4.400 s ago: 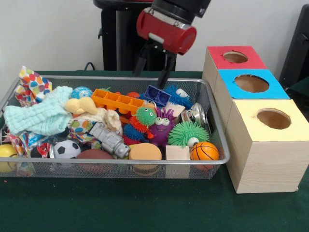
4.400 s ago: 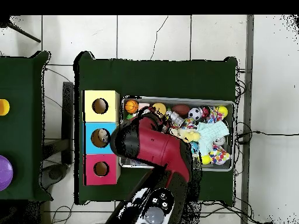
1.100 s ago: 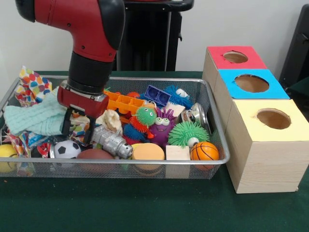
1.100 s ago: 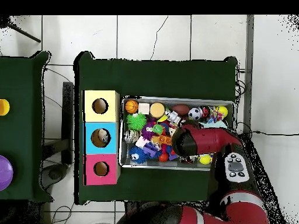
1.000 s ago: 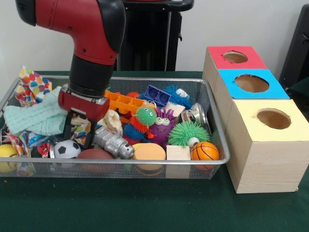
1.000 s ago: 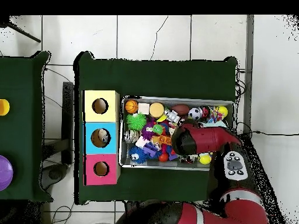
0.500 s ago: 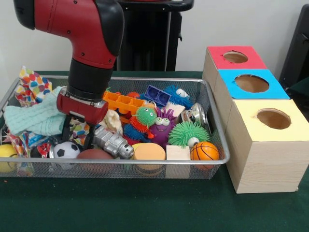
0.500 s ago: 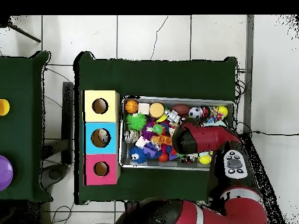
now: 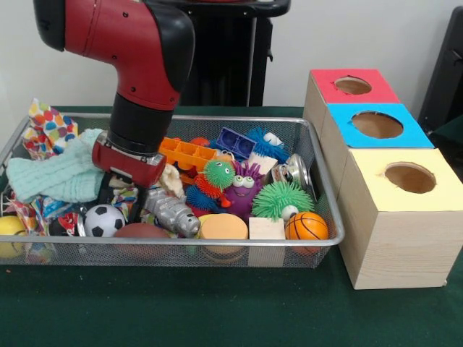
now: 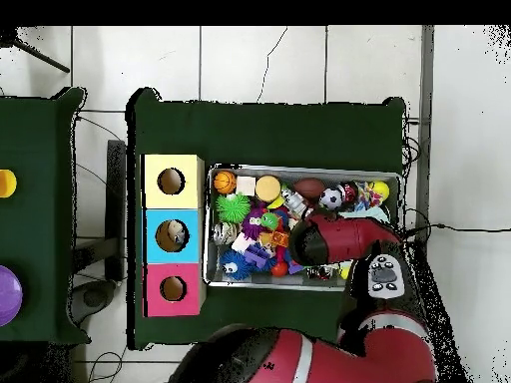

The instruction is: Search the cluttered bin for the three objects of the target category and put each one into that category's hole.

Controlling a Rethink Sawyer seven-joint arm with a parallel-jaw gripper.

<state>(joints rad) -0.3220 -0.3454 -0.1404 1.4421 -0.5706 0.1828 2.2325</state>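
Note:
The silver wire-mesh bin [image 9: 217,118] holds a heap of toys; it also shows in the overhead view [image 10: 303,169]. The red-topped box's round hole [image 9: 353,85] is at the back right, and in the overhead view [image 10: 173,289] it is at the lower left. My gripper [image 9: 123,199] is down in the bin's left half, open. Its fingers [image 9: 139,204] straddle a patterned cloth, between a soccer ball [image 9: 103,220] and a silver toy robot [image 9: 170,212]. What lies between the fingers is unclear. In the overhead view the arm [image 10: 339,239] hides the gripper.
A blue-topped box [image 9: 376,124] and a yellow-topped box [image 9: 409,177] stand beside the red one. In the bin lie a brown football [image 9: 142,231], a basketball [image 9: 306,225], a green spiky ball [image 9: 282,199], an orange tray [image 9: 184,152] and a teal knitted cloth [image 9: 58,173].
The arm swung from the bin's back right to its left half and went down. In the last half second the gripper shifted slightly right, and the soccer ball rolled a little right.

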